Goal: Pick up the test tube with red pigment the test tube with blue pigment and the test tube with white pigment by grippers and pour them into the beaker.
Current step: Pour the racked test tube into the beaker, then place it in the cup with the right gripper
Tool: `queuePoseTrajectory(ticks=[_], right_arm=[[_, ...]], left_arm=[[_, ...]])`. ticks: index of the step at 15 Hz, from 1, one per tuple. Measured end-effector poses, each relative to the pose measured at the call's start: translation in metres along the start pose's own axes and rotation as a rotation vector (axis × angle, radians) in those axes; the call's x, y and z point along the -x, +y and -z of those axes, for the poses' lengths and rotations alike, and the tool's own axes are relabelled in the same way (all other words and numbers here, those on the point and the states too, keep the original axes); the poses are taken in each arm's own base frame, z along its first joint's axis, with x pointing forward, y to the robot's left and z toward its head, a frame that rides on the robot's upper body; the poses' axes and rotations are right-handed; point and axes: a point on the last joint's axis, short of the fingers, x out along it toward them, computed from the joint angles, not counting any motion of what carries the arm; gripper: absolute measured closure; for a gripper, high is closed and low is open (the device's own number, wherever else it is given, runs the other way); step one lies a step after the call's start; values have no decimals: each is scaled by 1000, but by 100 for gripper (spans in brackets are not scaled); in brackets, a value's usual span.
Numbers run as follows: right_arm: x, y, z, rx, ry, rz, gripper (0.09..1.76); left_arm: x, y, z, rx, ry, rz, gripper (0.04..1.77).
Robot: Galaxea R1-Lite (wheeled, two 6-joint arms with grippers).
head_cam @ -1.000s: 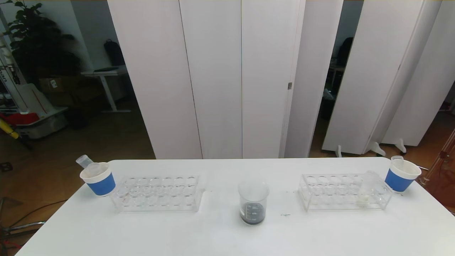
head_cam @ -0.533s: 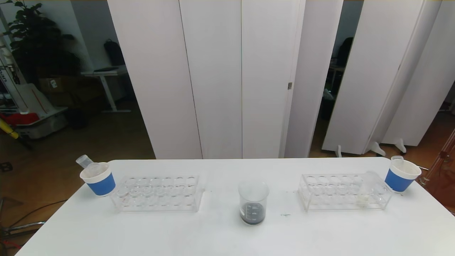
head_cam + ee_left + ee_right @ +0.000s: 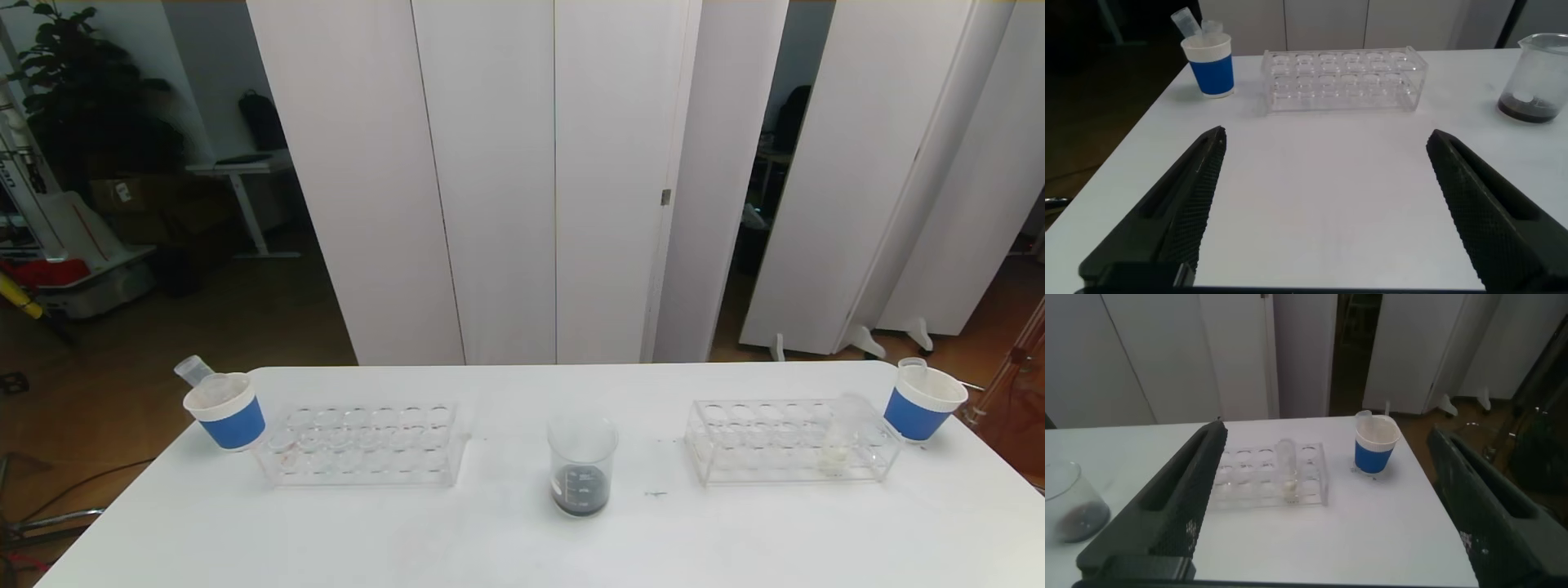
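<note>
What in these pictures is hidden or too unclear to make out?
- Both arms: out of the head view; each wrist view shows only its own open gripper, left gripper, right gripper.
- Left paper cup: the cup wall hides what its tubes hold, in the head and left wrist views.
- Right paper cup: same.
- Beaker: marks too small to read.
- Test tube with white pigment in the right rack: amount unclear through clear plastic.

Only the wrist views show the robot's body. The left gripper (image 3: pixel 1327 214) has two long black fingers (image 3: pixel 1184 214) — broad at the base, tapering toward the tips — their inner faces covered in a fine knurled, dotted texture. The right gripper (image 3: pixel 1327 502) is built alike: matte black tapered fingers (image 3: pixel 1180 510) with the same stippled grip surface.
</note>
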Motion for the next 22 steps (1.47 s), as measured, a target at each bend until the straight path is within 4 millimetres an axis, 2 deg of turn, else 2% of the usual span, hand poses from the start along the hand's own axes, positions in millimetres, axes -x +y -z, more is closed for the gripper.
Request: queuePoseTrajectory(ticks=[3, 5, 10, 13, 16, 22], right_arm=[[-43, 5, 0, 5, 41, 6, 10], [-67, 8, 7, 0, 73, 10, 10], [-112, 9, 50, -12, 159, 30, 10], [-123, 9, 79, -6, 210, 33, 10], [-125, 9, 104, -1, 291, 33, 10], [-139, 11, 124, -5, 339, 29, 10]], left_arm=[[0, 0, 0, 0, -1, 0, 6], [0, 0, 0, 0, 0, 0, 6], [0, 0, 0, 0, 0, 0, 6], [0, 0, 0, 0, 0, 0, 6], [0, 0, 0, 0, -1, 0, 6], [0, 0, 0, 0, 0, 0, 6]])
